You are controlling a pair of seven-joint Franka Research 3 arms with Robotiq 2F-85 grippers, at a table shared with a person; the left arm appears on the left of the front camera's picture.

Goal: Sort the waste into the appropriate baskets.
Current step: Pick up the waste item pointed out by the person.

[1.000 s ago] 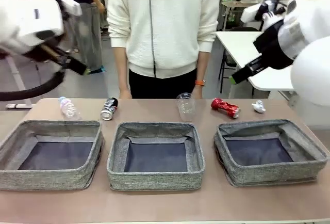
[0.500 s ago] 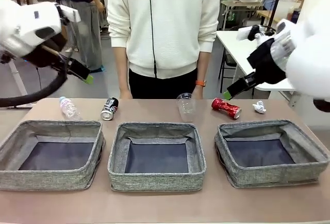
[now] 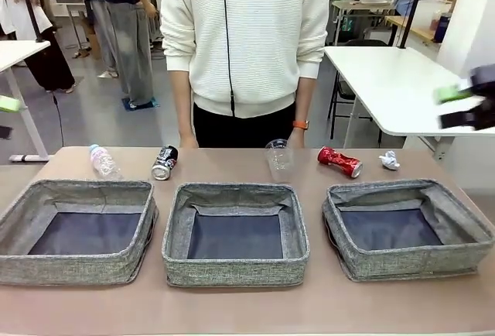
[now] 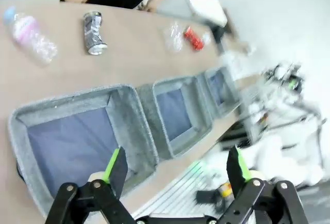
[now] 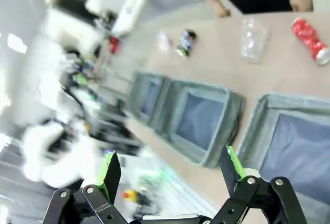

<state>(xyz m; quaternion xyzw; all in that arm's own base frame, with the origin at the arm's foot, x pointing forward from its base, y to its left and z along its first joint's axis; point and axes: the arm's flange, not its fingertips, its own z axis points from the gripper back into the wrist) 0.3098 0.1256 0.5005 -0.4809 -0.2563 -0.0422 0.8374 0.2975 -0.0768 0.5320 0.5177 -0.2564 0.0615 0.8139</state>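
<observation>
Wrist views show the left gripper and right gripper spread wide, empty; the front view blurs them at 9 and 3 o'clock. Three baskets fill 6 o'clock, with the waste lining the far edge at 12.

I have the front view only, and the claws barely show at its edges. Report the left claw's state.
Observer: The left claw is open and holds nothing.
Operator: Now give me the right claw.
Observer: The right claw is open too, with nothing in it.
</observation>
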